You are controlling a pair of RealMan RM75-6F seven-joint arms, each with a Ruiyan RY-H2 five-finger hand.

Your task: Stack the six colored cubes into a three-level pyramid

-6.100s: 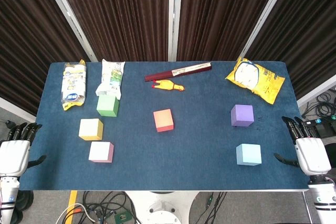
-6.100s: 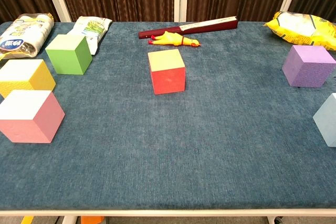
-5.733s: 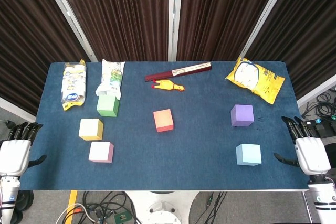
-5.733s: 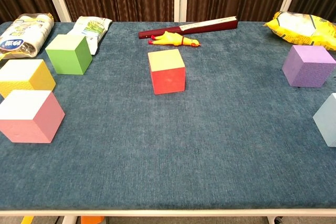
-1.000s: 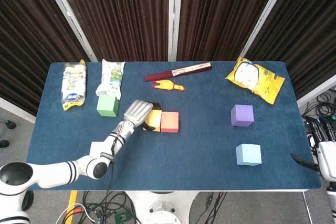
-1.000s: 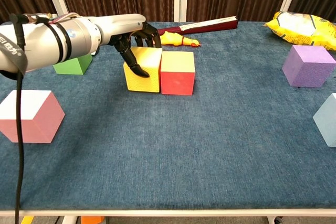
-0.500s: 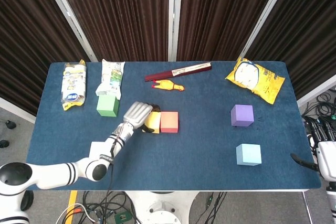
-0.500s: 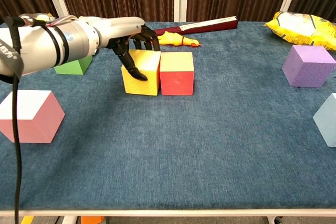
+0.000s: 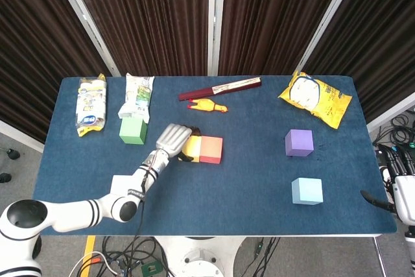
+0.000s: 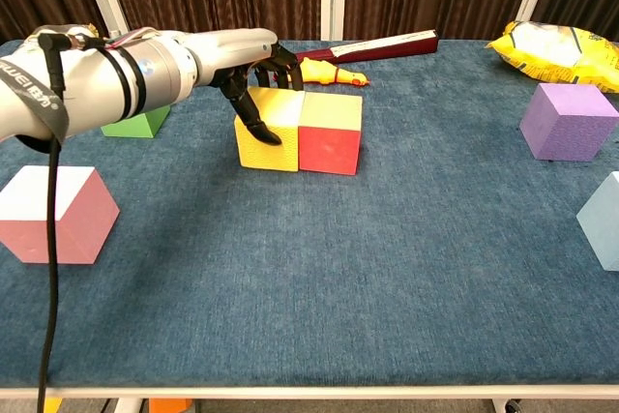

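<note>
Mid-surface, left robot hand (image 10: pixel 259 84) grips yellow cube (image 10: pixel 272 129) flush against red cube (image 10: pixel 331 134); right robot hand (image 9: pixel 403 194) open past the right edge; bare cloth nearer.

A yellow rubber chicken (image 9: pixel 209 106) lay just beyond the left robot hand (image 9: pixel 172 139), a dark red folded fan (image 9: pixel 220 88) behind it. Two snack packets (image 9: pixel 90 104) (image 9: pixel 137 95) sat further left. A yellow chip bag (image 9: pixel 315 97) lay well to the right on the blue desk (image 9: pixel 246 186).

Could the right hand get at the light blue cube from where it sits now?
Probably yes. The right hand hangs open off the table's right edge, and bare cloth lies between it and the light blue cube; nothing blocks the way.
</note>
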